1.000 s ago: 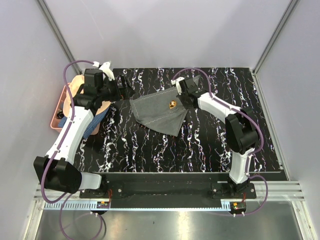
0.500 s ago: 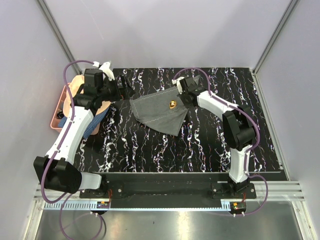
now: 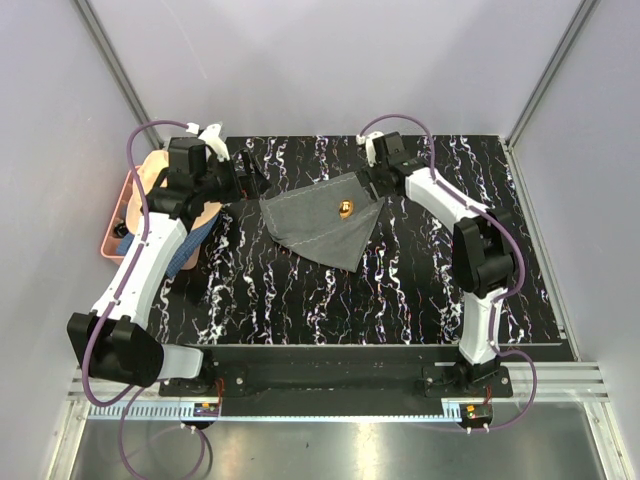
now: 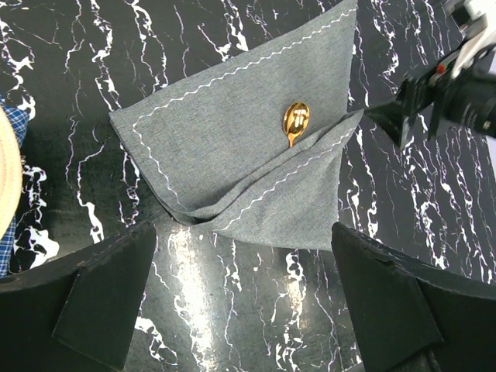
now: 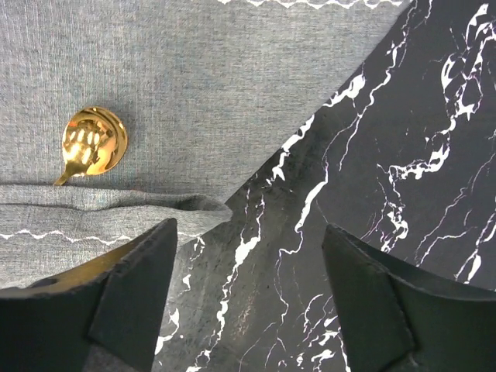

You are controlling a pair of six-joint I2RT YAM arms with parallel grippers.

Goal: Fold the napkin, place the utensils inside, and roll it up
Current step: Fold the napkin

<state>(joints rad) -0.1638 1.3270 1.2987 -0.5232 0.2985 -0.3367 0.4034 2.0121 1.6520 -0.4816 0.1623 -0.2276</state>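
**Loose fold, spoon half out: the roll could spill it**

The black marbled mat (image 3: 400, 300) gives me most room on its near side. The far edge lies close behind the work, and the enclosure walls hem in both sides.

The napkin (image 3: 320, 222) lies on the far middle of the mat, folded into a rough triangle. One flap lies slack across it and its stitched edge is not pressed flat. If I start rolling from the wrong corner, I judge that flap will open again.

At the left, the pink basket (image 3: 113, 235) with the hat (image 3: 158, 178) sits near my left arm, so a wide swing there could snag it.

The left gripper (image 4: 244, 302) hovers with jaws wide and empty, over the mat near the napkin's left side. The right gripper (image 5: 248, 294) is also wide and empty, just beside the napkin's right corner. A low pass there could drag the cloth.

The spoon (image 4: 295, 120) lies on the napkin with its handle under the flap and its bowl exposed. A tug may slide it out. I cannot find the dark utensil.
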